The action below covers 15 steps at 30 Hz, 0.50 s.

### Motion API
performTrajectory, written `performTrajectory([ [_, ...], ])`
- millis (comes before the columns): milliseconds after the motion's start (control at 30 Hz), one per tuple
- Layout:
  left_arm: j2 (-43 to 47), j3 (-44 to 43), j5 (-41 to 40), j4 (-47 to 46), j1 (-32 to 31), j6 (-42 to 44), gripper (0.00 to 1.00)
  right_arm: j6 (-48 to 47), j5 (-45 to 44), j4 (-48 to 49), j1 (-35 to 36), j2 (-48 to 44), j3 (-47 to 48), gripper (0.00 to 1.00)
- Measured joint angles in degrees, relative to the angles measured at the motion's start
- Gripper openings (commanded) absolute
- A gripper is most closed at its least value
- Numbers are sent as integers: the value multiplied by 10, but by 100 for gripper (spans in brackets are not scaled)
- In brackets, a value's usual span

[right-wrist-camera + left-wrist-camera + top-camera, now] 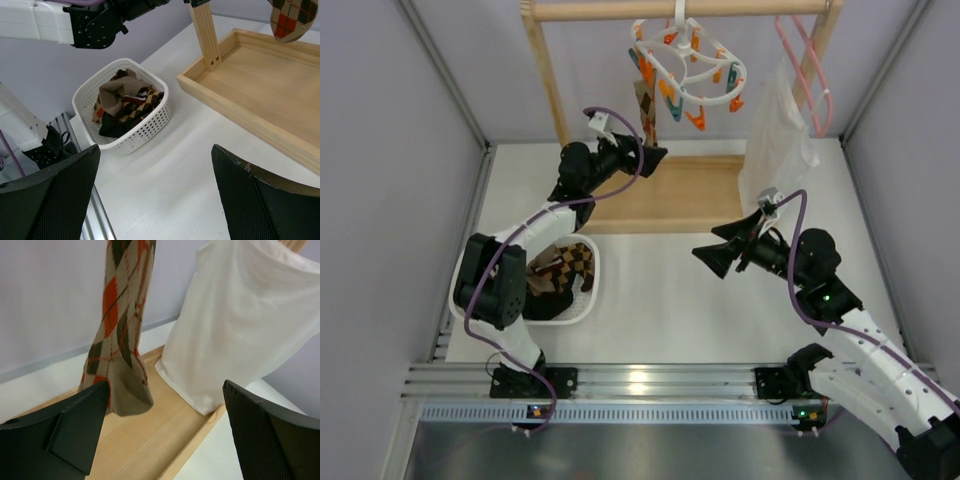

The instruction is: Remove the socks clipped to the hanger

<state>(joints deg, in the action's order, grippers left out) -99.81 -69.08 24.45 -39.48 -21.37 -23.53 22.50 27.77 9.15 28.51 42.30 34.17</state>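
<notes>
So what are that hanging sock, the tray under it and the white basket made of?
The sock looks like soft knitted fabric: matte, with a fine weave showing in its argyle pattern. The tray looks like pale unpainted wood, with visible grain. The basket seems to be moulded white plastic, slightly glossy, its walls perforated with rows of small holes.

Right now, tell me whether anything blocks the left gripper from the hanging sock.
Nothing visible does. The sock hangs just ahead of the open left gripper; the white garment hangs to the side, not between them.
</notes>
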Motion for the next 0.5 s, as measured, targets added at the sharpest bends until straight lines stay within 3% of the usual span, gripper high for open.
performTrajectory([
  [233, -5, -23, -50, -14, -5, 29, 98, 0, 0, -1, 0, -14, 0, 88],
  [333, -32, -44, -59, -15, 3, 29, 89, 0, 0, -2, 0, -19, 0, 88],
  [467, -59, -49, -64, -14, 12, 31, 58, 0, 0, -2, 0, -19, 0, 88],
  [500, -64, -49, -66, -12, 12, 33, 45, 0, 0, -2, 0, -19, 0, 89],
])
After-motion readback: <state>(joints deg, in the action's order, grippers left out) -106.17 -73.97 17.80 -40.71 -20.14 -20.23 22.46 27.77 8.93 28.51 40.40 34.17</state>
